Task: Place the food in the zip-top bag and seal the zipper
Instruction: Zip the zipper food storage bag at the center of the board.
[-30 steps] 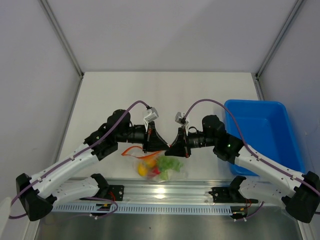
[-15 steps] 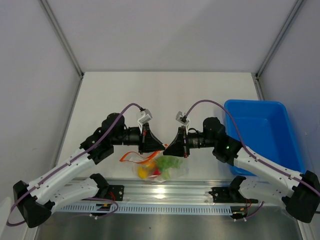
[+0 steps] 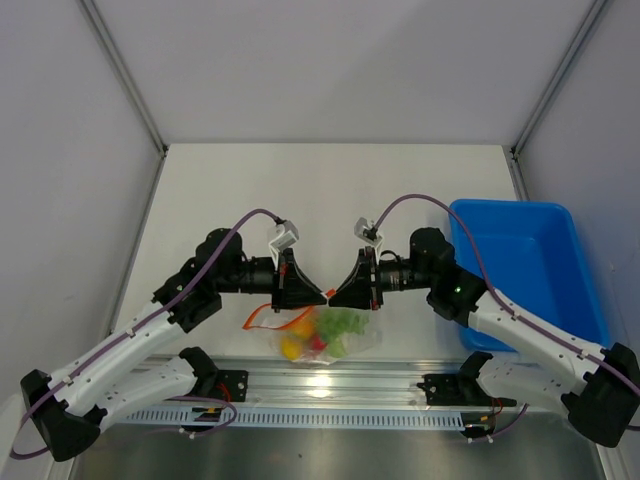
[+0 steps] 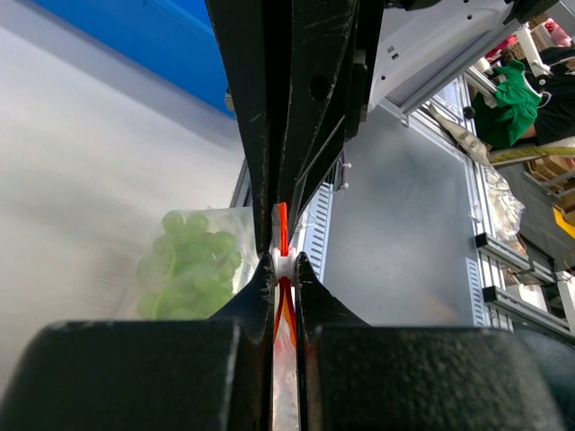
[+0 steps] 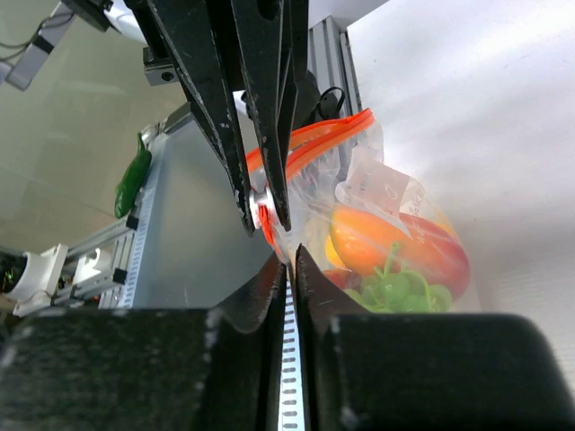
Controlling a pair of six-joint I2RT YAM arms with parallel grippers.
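The zip-top bag (image 3: 330, 340) hangs clear and crinkly between both grippers, near the table's front edge. Inside it are the food pieces: an orange-yellow fruit (image 5: 373, 235), a red piece (image 5: 446, 258) and a green bumpy bunch (image 5: 395, 289), the bunch also showing in the left wrist view (image 4: 187, 269). No white-and-pale-green vegetable shows. My left gripper (image 4: 285, 259) is shut on the orange-red zipper (image 4: 282, 223) at its white slider. My right gripper (image 5: 290, 255) is shut on the bag's edge just beside it. The two gripper tips (image 3: 329, 297) meet above the bag. The zipper (image 3: 268, 315) trails left.
A blue plastic bin (image 3: 525, 265) stands at the right of the table, under the right arm's elbow. An aluminium rail (image 3: 330, 385) runs along the near edge just below the bag. Grey walls enclose the left, back and right sides.
My left arm has drawn back to the left and its gripper now points right, tip to tip with the right gripper. The bag has shifted slightly right.
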